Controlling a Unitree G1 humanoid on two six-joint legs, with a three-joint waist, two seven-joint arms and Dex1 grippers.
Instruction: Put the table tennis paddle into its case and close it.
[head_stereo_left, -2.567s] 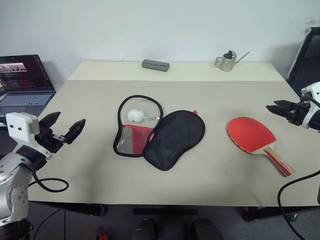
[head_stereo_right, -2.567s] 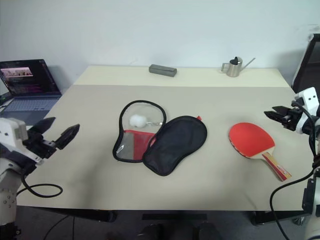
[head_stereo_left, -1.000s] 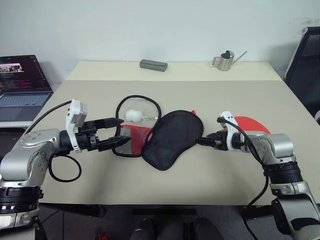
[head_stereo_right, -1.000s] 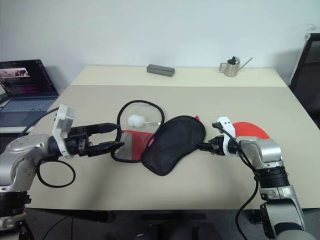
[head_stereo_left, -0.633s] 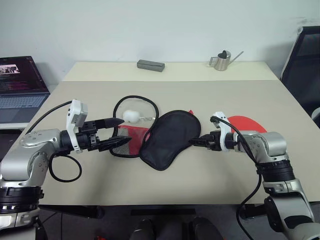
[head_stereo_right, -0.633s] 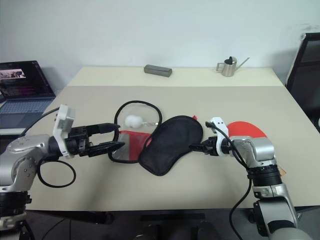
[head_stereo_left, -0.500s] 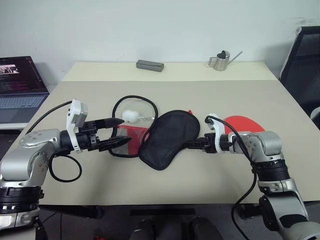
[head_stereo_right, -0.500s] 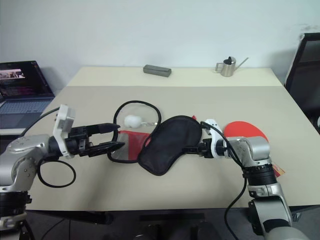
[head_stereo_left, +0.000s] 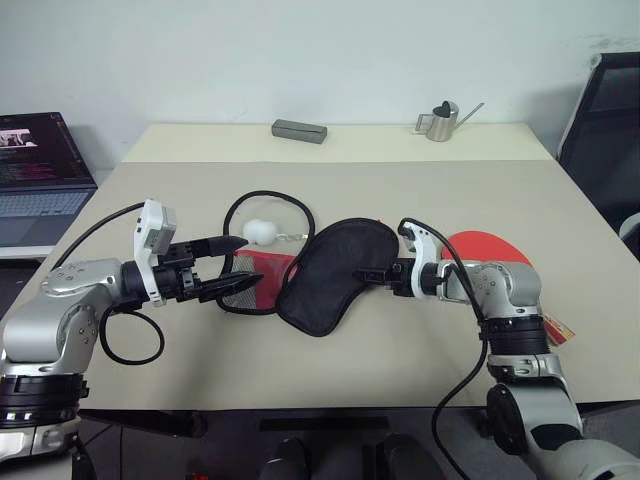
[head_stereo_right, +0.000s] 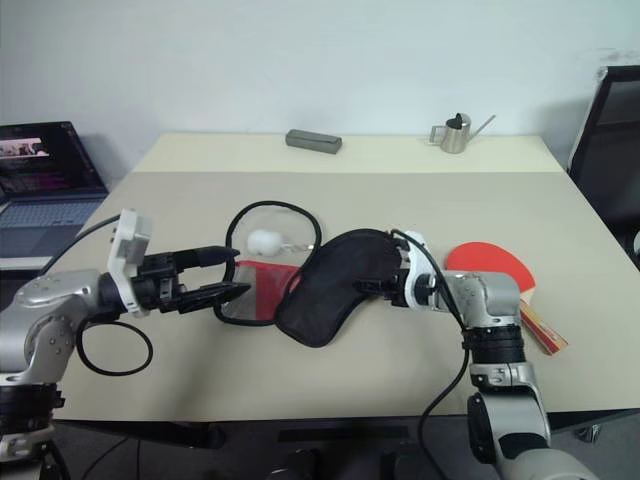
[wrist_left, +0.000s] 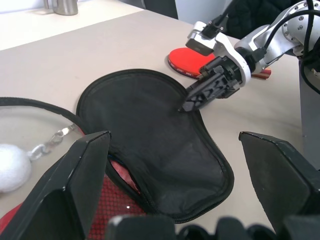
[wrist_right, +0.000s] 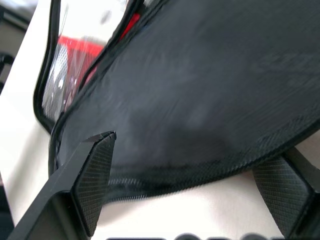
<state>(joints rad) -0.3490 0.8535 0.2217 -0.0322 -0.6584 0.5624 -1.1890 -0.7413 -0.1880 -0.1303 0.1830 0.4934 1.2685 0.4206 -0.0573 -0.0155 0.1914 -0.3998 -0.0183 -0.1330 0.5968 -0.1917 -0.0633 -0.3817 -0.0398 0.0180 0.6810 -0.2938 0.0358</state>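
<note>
The case lies open mid-table: a black flap (head_stereo_left: 335, 275), a red and mesh side (head_stereo_left: 256, 281), a black zipper rim (head_stereo_left: 268, 196) and a white pom-pom (head_stereo_left: 263, 231). The paddle (head_stereo_right: 487, 262) lies to its right, its red blade partly behind my right arm and its striped handle (head_stereo_right: 541, 331) toward the front edge. My right gripper (head_stereo_left: 376, 275) is open at the flap's right edge, and the wrist view shows the rim (wrist_right: 200, 175) between its fingers (wrist_right: 92, 175). My left gripper (head_stereo_left: 248, 262) hangs open over the red side, holding nothing.
A grey box (head_stereo_left: 299, 130) and a small metal watering can (head_stereo_left: 439, 119) stand at the table's back. A laptop (head_stereo_left: 40, 165) sits off to the left and a black chair (head_stereo_left: 605, 110) stands at the right.
My right gripper has moved left, from beside the paddle blade onto the black flap's right edge, and rolled a little. The left gripper has moved in from the table's left edge to the case's red side.
</note>
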